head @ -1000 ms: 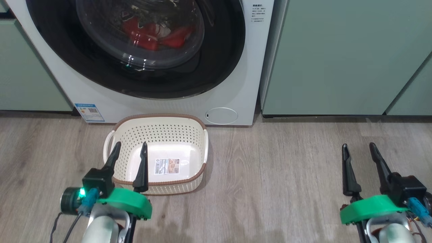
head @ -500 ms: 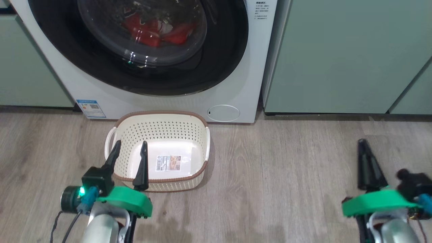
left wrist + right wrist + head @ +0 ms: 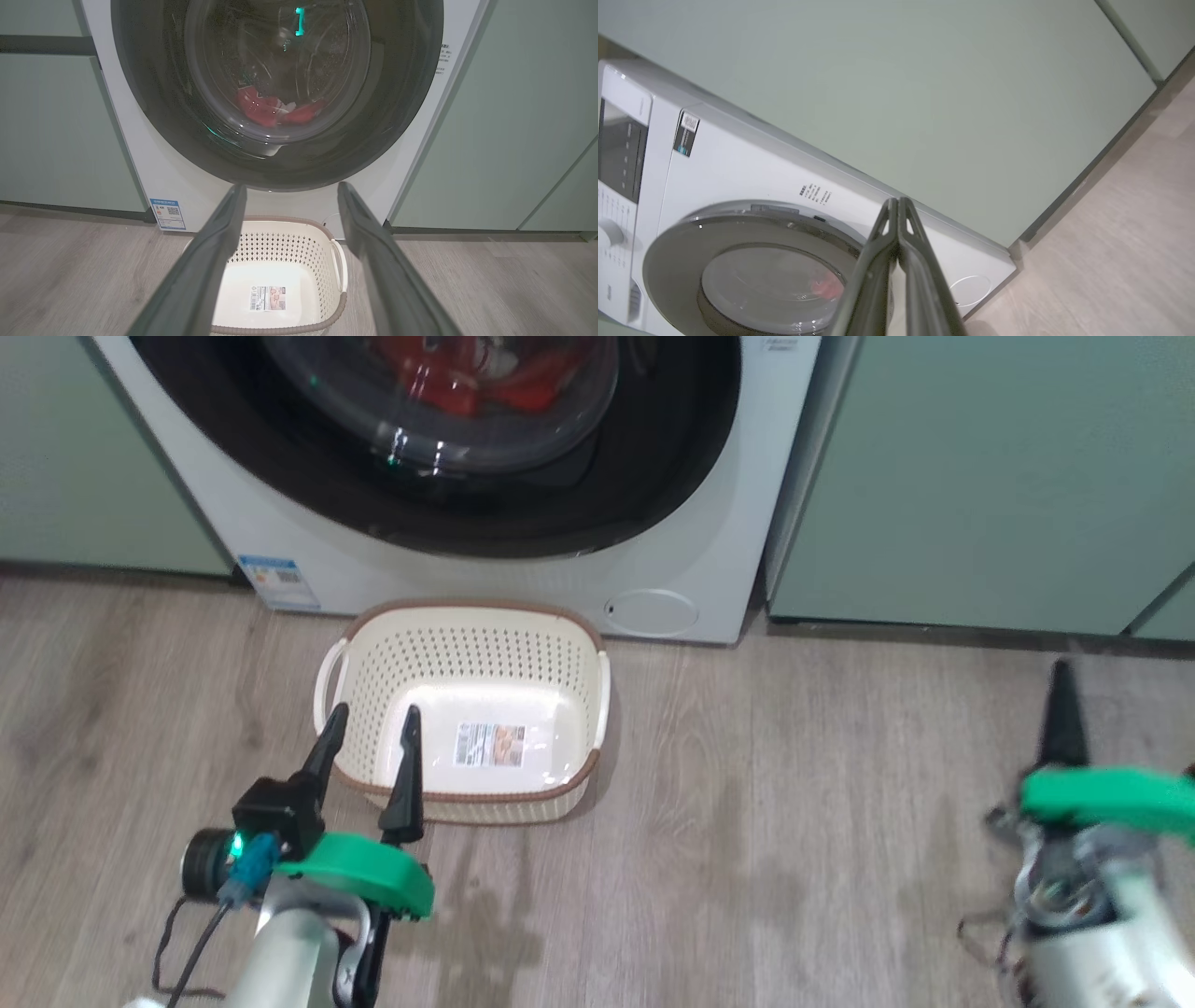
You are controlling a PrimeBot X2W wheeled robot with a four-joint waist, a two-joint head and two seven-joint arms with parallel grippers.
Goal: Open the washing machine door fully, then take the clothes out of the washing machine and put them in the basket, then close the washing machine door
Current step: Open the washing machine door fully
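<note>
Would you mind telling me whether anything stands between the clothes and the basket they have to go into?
Yes: the washing machine door is only slightly ajar, with the clothes behind its glass window. The basket stands on the floor right in front of the washing machine, and nothing visible covers it.

1 washer, 1 door, 1 basket, 2 grippers.

In your head view the top edge cuts off most of the round, glossy black-rimmed washing machine door, leaving you just a slice of the bright red clothes behind its glass. The right gripper is smeared by blur there. The print on the floor label of the cream perforated plastic basket is too small to read.
</note>
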